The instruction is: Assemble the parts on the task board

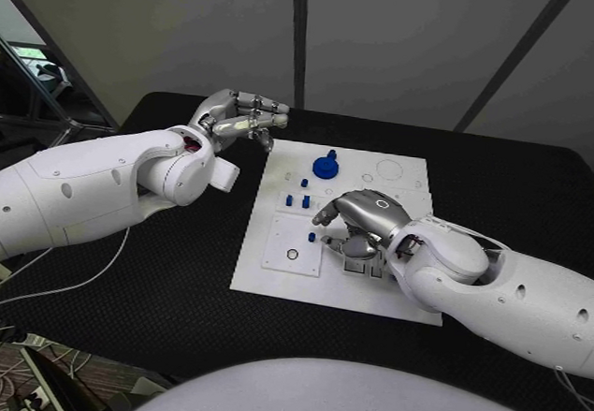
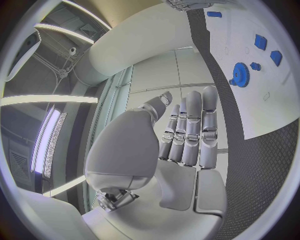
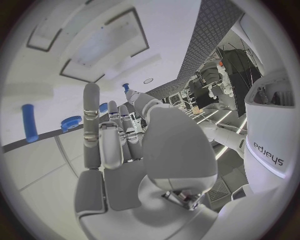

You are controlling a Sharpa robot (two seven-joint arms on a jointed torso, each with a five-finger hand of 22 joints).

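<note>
The right hand (image 1: 360,221) hides part of the task board (image 1: 277,270) (grasp unclear).

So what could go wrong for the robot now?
The right hand hovers well above the task board and the small blue pegs; it could knock them over if it comes down. The left hand hangs at the board's far corner near the blue gear and might bump it if it swings in.

Two glossy white rounded arms, left arm (image 1: 96,188), right arm (image 1: 508,289), silver jointed left hand (image 1: 238,113), right hand (image 1: 364,214), grey lettering printed on a white shell.
</note>
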